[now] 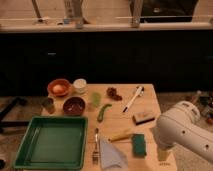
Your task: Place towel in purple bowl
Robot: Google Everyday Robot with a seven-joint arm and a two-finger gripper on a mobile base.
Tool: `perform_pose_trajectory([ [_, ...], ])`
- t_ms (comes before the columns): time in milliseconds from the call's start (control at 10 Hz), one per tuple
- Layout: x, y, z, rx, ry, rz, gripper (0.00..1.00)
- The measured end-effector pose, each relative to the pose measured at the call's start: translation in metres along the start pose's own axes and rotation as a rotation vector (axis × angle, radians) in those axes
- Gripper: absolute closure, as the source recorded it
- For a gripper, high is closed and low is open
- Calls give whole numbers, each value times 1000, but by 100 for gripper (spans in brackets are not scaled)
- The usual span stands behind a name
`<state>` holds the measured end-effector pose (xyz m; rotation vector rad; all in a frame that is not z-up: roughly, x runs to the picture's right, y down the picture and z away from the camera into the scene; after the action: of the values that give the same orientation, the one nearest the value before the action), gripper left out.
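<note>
The wooden table (150, 107) fills the lower middle of my view, with a large green tray (55, 119) on its near-left corner. My arm (187, 132) is a bulky white mass at the right, hanging over the table's near-right edge. The gripper (164, 151) shows as a pale shape beneath it, just right of the dark green sponge (138, 145). I cannot tell from here whether it is released or clenched, but nothing appears to be in it.

By my reading, the task has barely begun. The towel (112, 156) lies flat on the table at the near edge, between the tray and the sponge, with a fork (95, 147) just beside it on the left. It is a pale grey-blue cloth folded to a rough triangle, limp and low. The purple bowl (74, 106) sits well apart from it, beyond the tray's far rim and near the orange bowl (59, 87). Reaching, grasping, carrying and dropping all remain.
</note>
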<state>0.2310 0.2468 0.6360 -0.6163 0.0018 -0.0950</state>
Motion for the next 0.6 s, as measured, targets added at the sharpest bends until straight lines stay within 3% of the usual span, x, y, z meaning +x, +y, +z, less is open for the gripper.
perform_pose_trajectory([
  [300, -4, 4, 4, 8, -16, 13, 20],
  [500, -28, 11, 10, 11, -41, 16, 20],
  [600, -53, 19, 16, 13, -69, 21, 20],
])
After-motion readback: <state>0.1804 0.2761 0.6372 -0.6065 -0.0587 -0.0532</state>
